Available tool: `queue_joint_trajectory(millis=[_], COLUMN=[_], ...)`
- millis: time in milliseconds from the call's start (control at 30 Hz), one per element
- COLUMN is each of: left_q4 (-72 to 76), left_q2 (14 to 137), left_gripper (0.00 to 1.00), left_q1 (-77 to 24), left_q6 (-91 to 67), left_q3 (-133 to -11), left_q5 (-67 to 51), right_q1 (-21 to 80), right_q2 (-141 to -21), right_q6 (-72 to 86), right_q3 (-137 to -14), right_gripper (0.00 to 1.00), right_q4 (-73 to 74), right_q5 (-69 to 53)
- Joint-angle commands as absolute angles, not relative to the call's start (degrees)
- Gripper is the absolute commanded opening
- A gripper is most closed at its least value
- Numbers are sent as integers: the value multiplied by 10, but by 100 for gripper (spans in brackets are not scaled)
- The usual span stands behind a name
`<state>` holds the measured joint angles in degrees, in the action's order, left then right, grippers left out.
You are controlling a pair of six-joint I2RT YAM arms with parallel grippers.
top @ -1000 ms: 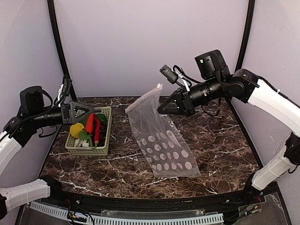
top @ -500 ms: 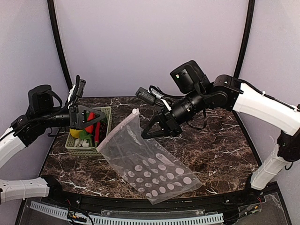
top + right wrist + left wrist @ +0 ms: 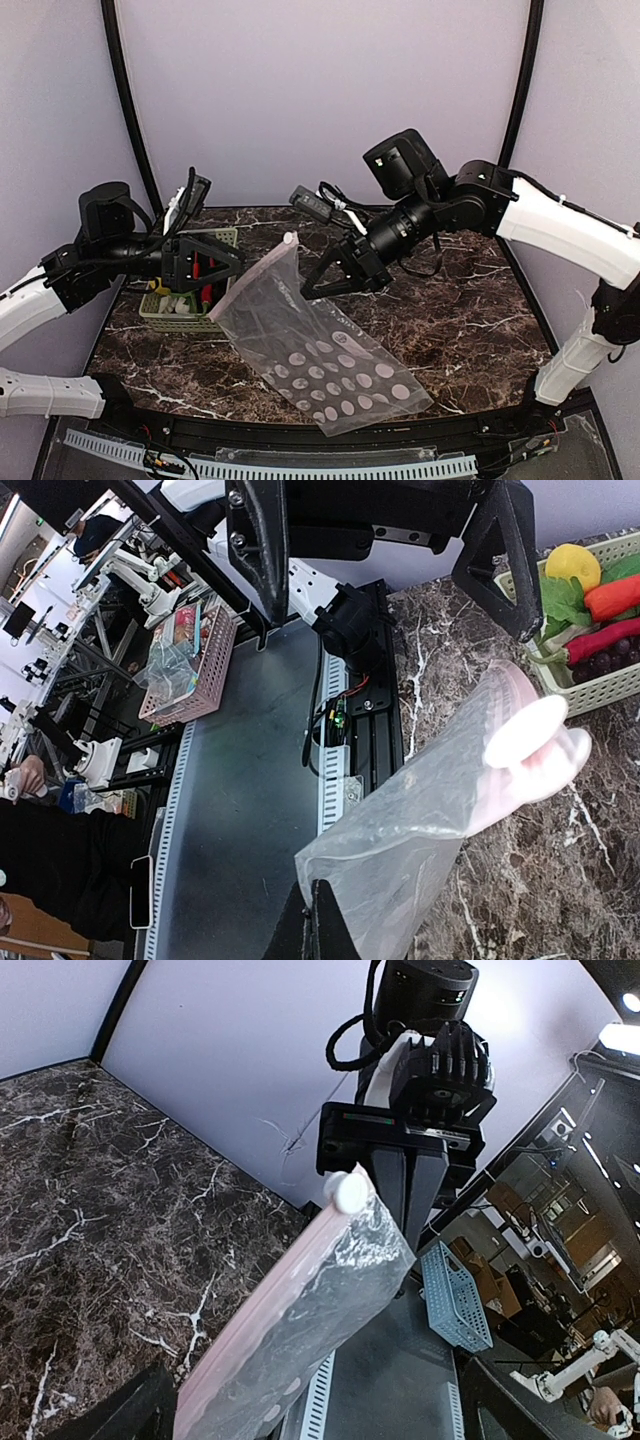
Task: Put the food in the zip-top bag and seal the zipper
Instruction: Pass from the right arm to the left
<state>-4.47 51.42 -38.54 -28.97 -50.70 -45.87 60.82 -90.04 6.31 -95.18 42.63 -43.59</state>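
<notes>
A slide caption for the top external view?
Right gripper holds the zip-top bag up; open left gripper faces it.

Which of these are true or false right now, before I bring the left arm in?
1. The right fingers are shut on the zip-top bag, holding its top end up. True.
2. The left fingers are clamped on the bag. False: they stand open near its upper edge.
3. The food is inside the bag. False: it lies in the basket.
4. The bag's dotted lower end rests on the table. False: it hangs in the air.
</notes>
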Motion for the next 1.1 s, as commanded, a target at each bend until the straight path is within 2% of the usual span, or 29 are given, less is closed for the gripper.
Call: queue_joint_trajectory(millis=[0,467,500,600,733,767,933,1067], left_q4=[-13,-3,-3,-3,14,15,6,4], left_q2=[520,603,605,606,579,573,564,558], left_gripper=[100,100,97,84,55,45,21,6], left_q1=[-390,-430,-437,-446,-448,-448,-449,-449], left_q6=[-289,-245,-240,-237,-237,-238,-233,-228], left_q3=[-497,-532,-531,-529,-508,-506,-503,-501], left_q5=[-495,-492,-488,-485,-470,-472,-487,-492], right_q1=[612,613,612,612,612,612,612,612], right_q2=[-883,-899,-904,-909,-895,-894,-891,-889], right_q6=[79,94,98,110,128,134,154,164], right_q3=[-930,-907,-911,-922,-917,-914,-915,-915], right_gripper=[0,0,0,0,0,0,0,0], right_q4=[386,357,360,363,360,356,351,345], right_q5=[-460,-520,-521,-515,-482,-476,-446,-412])
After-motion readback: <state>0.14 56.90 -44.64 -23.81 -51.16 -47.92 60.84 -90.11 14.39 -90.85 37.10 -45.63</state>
